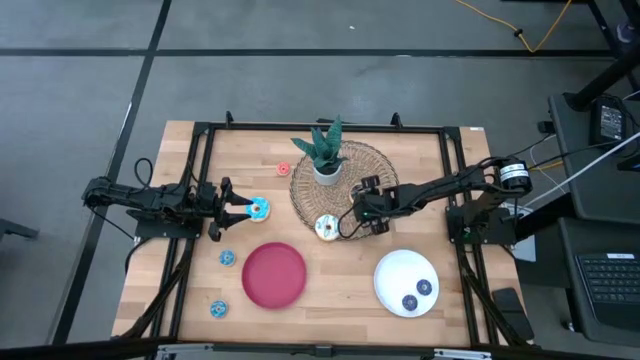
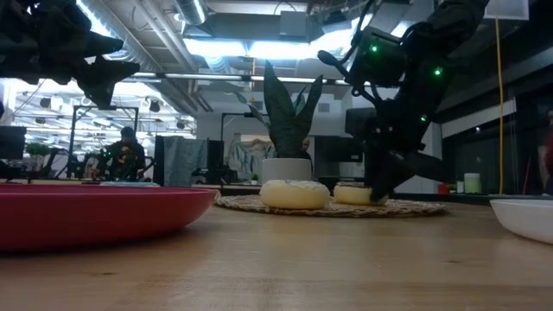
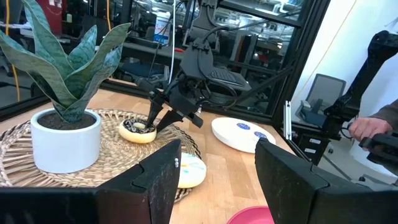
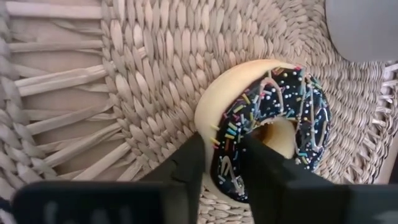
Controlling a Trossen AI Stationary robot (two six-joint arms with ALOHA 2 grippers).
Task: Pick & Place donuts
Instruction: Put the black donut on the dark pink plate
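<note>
The chocolate donut (image 4: 267, 124) lies on the woven mat (image 4: 124, 93), right of the plant pot (image 1: 327, 172). Its rim is pinched by the right gripper (image 4: 221, 158). It seems light and stiff; the glazed top may slip. The left gripper (image 1: 232, 208), fingers wide, hovers at the blue donut (image 1: 259, 209).

Your right gripper (image 4: 221, 163) has its dark fingers (image 4: 186, 165) closed on the near rim of the chocolate sprinkled donut (image 4: 264, 127) lying on the woven mat (image 4: 137, 74).

A woven mat (image 1: 372, 160) lies at the table's (image 1: 440, 180) far middle, bearing a potted plant (image 1: 326, 152) and two donuts (image 1: 326, 228), one at its near edge. Two plates (image 1: 275, 275) sit by the near edge, with small donuts (image 1: 228, 259) toward the left edge.
</note>
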